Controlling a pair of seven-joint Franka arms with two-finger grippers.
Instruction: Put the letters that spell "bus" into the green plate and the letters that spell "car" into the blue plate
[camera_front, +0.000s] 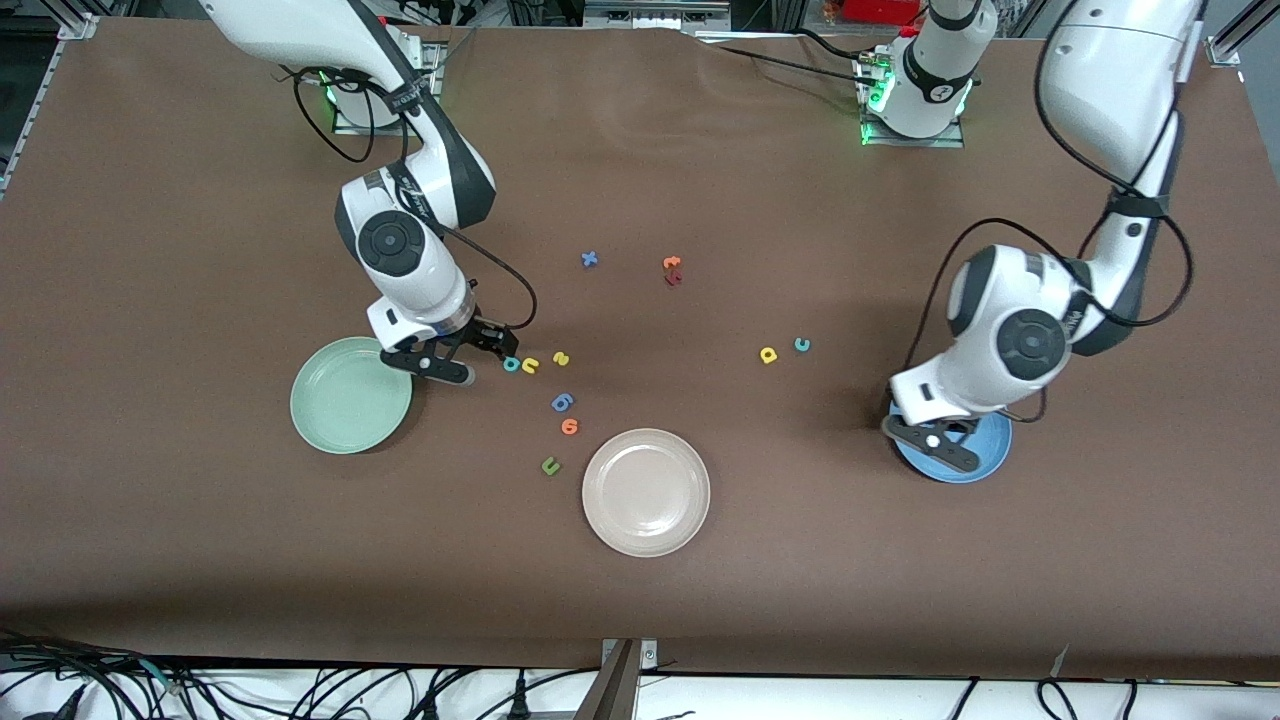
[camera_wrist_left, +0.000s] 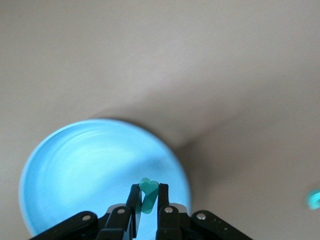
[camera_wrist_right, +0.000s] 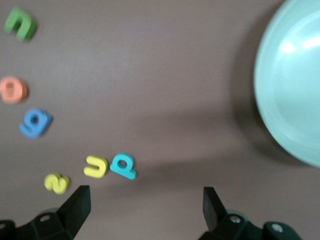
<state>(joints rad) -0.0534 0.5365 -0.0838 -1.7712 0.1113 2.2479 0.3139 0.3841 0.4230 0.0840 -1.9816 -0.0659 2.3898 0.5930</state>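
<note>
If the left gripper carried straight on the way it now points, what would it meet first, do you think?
Most likely the blue plate: the left gripper, shut on a teal letter, points down over it, though its height above the plate is unclear.

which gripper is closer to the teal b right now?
Right. The right gripper hangs open right beside the teal b, next to the green plate. The left gripper, shut on a teal letter, is over the blue plate.
</note>
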